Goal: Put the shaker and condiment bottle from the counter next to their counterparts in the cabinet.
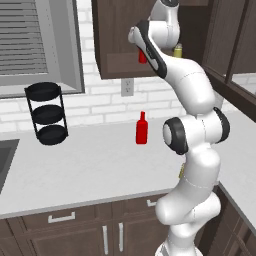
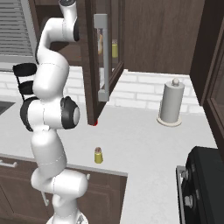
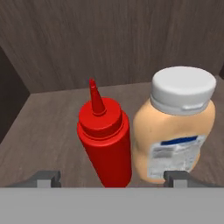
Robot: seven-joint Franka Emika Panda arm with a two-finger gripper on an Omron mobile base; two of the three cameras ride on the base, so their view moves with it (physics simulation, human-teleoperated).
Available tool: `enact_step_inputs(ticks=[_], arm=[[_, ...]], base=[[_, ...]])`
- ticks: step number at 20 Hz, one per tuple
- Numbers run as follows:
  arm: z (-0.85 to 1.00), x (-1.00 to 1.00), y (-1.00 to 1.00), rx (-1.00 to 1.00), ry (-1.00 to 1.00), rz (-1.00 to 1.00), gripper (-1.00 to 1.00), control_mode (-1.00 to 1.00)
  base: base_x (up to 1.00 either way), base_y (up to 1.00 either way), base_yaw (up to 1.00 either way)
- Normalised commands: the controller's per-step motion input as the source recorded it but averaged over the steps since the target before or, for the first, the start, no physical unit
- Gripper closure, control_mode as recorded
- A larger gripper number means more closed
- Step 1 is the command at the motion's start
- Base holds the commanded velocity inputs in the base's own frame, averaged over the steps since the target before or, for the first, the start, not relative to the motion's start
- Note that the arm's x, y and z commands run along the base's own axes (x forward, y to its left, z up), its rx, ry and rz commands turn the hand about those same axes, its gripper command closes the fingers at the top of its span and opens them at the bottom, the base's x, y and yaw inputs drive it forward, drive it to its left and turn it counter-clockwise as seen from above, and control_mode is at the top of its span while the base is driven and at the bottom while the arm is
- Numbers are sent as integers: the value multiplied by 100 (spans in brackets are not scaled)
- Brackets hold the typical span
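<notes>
In the hand view the condiment bottle, red with a narrow nozzle, stands upright on the cabinet shelf. Touching or nearly touching its right side is the tan-orange counterpart bottle with a pale cap. My gripper is open, its fingertips wide on either side of the red bottle and clear of it. From the left base view the red bottle peeks out behind my arm inside the cabinet, with the yellow-green counterpart shaker to its right. The mustard-yellow shaker stands on the counter near its front edge.
A taller red bottle stands on the counter by the wall. The glass cabinet door hangs open beside my arm. A black three-tier rack is at the left, a paper towel holder at the right, and a stove in the near right corner.
</notes>
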Motion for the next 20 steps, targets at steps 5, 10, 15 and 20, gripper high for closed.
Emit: enact_step_inputs(ticks=[5, 10, 15, 20], arm=[[0, -16, 0, 0, 0, 0, -100, -100], [0, -43, 0, 0, 0, 0, -100, -100], [0, -55, 0, 0, 0, 0, -100, -100], [-2, -58, 0, 0, 0, 0, -100, -100]], base=[[0, 0, 0], [0, 0, 0], [0, 0, 0], [0, 0, 0]])
